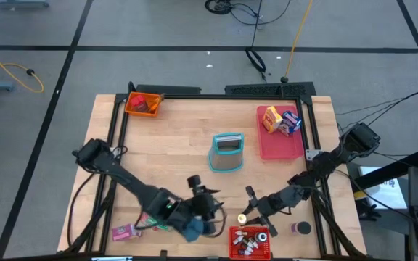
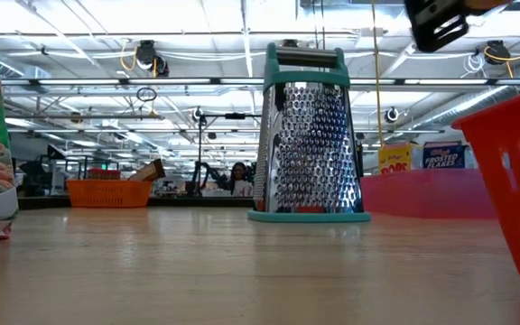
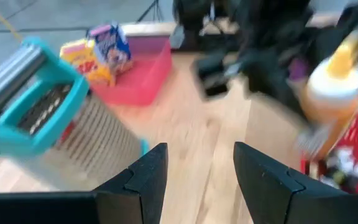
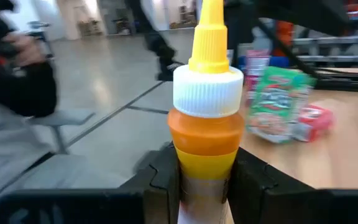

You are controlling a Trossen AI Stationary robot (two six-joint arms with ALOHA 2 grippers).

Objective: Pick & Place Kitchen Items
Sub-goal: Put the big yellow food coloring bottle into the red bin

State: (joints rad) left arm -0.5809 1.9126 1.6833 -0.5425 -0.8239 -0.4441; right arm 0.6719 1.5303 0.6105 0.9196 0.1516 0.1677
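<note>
My right gripper (image 1: pixel 251 212) reaches in from the table's right and is shut on a squeeze bottle (image 4: pixel 207 112) with an orange body, a white cap and a yellow nozzle. It is just beyond the far rim of the red bin (image 1: pixel 251 245), which holds small bottles. My left gripper (image 3: pixel 201 152) stands open with nothing between its fingers, near the front middle of the table (image 1: pixel 206 200), facing the grater and the right arm. Green and pink packets (image 1: pixel 140 226) lie at the near left, beside a blue item (image 1: pixel 194 230). My right gripper pinches the bottle's orange-yellow body (image 4: pixel 207 155), just below the white cap, between its two fingers (image 4: pixel 160 180). The fingers come in about level from the table's right. The bottle stands roughly upright, nozzle up, and seems lifted clear of the table (image 3: pixel 331 84).
A teal-framed box grater (image 1: pixel 227 152) stands upright mid-table. At the far right, the pink tray (image 1: pixel 290 148) holds two small cereal boxes. An orange bin (image 1: pixel 144 104) sits at the far left corner. A dark lid (image 1: pixel 304 228) lies near the right front.
</note>
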